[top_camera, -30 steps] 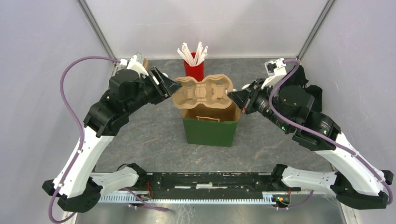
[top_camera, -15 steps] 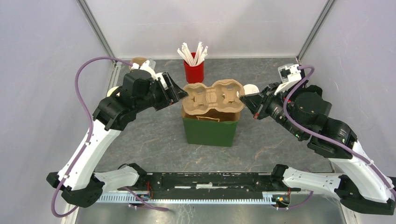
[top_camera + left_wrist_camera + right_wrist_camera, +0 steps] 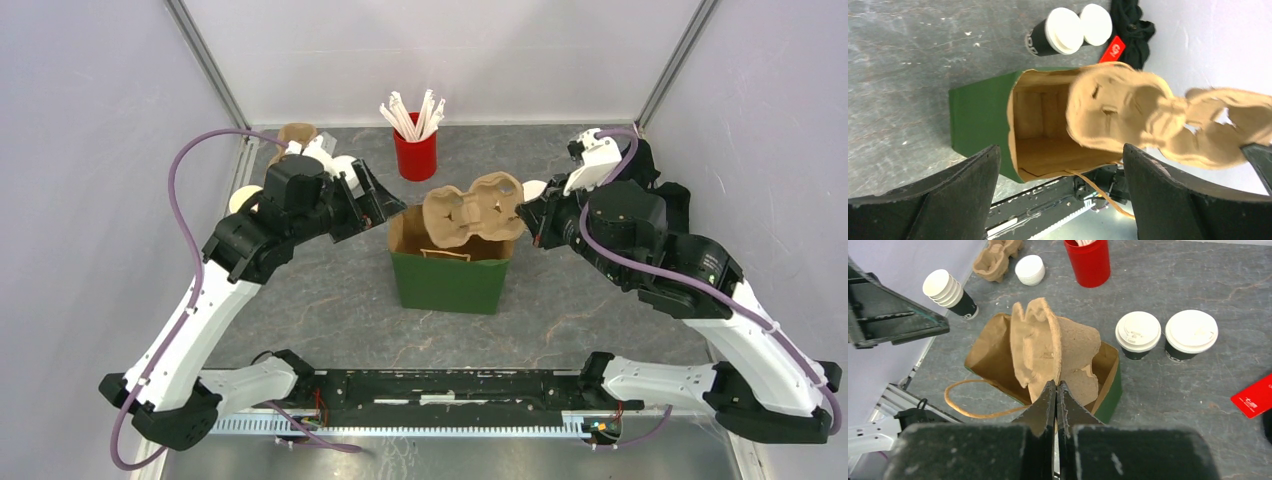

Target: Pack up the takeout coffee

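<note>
The right claw (image 3: 1055,386) is pinched shut on the thin edge of a brown pulp cup carrier (image 3: 1048,345), holding it tipped up on its side over the open mouth of a green paper bag (image 3: 450,280) in the middle of the desk (image 3: 330,290). In the right wrist view the carrier's lower part overlaps the bag's brown inside, but I cannot tell whether it touches the bag. The bag's string handle (image 3: 973,407) loops out toward the lower left of that view

The left claw (image 3: 378,200) stands wide open at the left of the bag, gripping nothing. Its two fingers (image 3: 963,190) frame the bag and the carrier in its own camera, well apart from both

The two lidded coffee cups, one (image 3: 1138,335) and the other (image 3: 1191,335), stand upright on the desk just beside each other, right of the bag in the right wrist view and outside it. From the top camera only one white lid shows, partly behind the right claw

At the upper middle of the top view a red holder (image 3: 415,155) carries white sticks. In the right wrist view, upper left, sit a tilted stack of lidless cups (image 3: 950,292), a stack of white lids (image 3: 1029,269) and another pulp carrier (image 3: 995,260). A red card (image 3: 1253,397) lies at the right edge
</note>
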